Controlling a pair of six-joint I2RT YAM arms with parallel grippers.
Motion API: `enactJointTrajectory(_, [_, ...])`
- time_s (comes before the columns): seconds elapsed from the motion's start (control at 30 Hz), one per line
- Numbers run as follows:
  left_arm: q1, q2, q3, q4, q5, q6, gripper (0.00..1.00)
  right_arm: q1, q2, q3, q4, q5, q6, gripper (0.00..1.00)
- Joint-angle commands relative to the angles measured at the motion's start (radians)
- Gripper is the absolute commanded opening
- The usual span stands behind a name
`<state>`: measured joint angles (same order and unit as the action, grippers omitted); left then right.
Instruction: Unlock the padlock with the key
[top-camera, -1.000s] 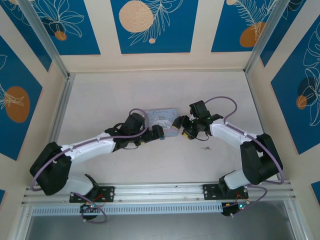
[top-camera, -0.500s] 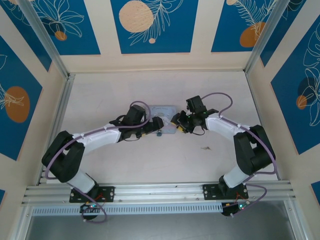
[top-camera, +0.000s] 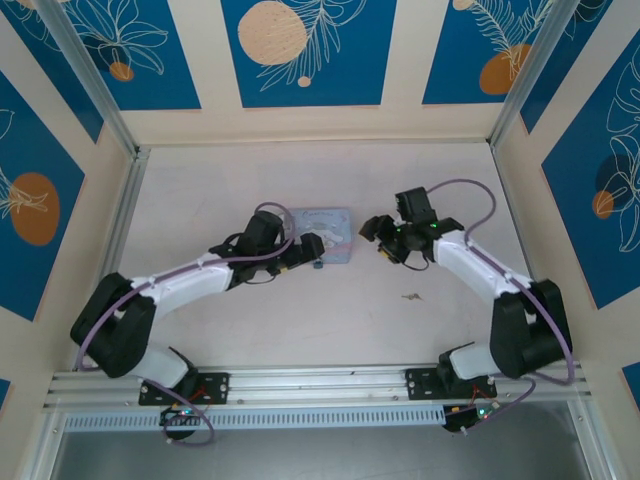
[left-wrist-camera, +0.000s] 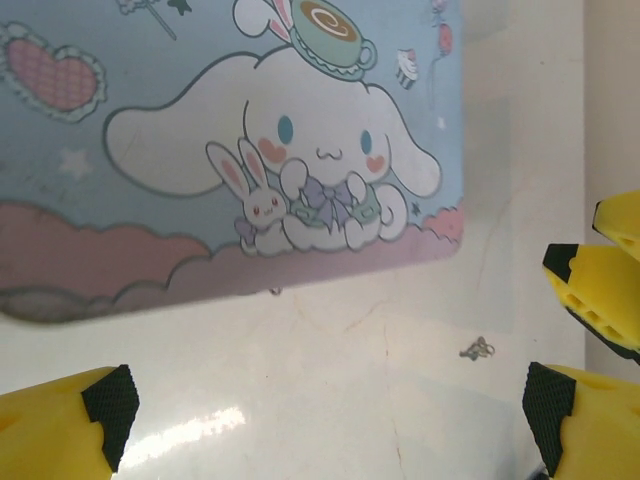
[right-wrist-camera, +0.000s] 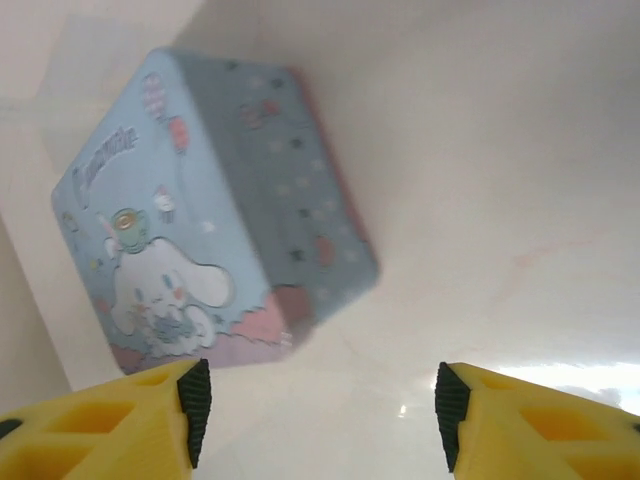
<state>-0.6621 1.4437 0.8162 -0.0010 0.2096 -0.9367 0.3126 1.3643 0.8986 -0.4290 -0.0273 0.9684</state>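
Evidently neither arm holds anything yet: the left gripper (top-camera: 312, 252) hangs wide open and empty at the near-left corner of the tin (top-camera: 332, 225), probably placed to look for its object. A blue speck just beside it may be the padlock (top-camera: 316, 265); I cannot tell. Right of the tin, the right gripper (right-wrist-camera: 320, 410) has its jaws apart and empty, while the key (top-camera: 410, 295) lies loose on the table (top-camera: 250, 330), nearer and further right, waiting to be picked up
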Motion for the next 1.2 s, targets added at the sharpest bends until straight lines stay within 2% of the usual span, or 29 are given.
enactJointTrajectory(0.0, [0.008,-0.074,-0.042,0.017,0.001,-0.008,1.0,-0.067,-0.07,-0.112,-0.13,0.085,-0.053,0.68])
enactJointTrajectory(0.1, [0.008,-0.104,-0.054,0.011,0.002,-0.009,1.0,-0.149,-0.116,-0.2,-0.111,0.07,-0.071,0.71])
enactJointTrajectory(0.2, [0.008,-0.111,-0.057,0.006,0.003,-0.005,1.0,-0.19,-0.127,-0.248,-0.072,0.041,-0.097,0.71])
enactJointTrajectory(0.67, [0.008,-0.115,-0.074,0.032,0.001,-0.015,1.0,-0.158,-0.14,-0.336,-0.083,0.03,-0.089,0.68])
enactJointTrajectory(0.87, [0.008,-0.114,-0.075,0.032,-0.004,-0.014,1.0,-0.079,-0.135,-0.345,-0.078,0.019,-0.02,0.67])
enactJointTrajectory(1.17, [0.007,-0.12,-0.066,0.019,-0.009,-0.011,1.0,0.171,-0.022,-0.27,-0.019,0.027,0.117,0.67])
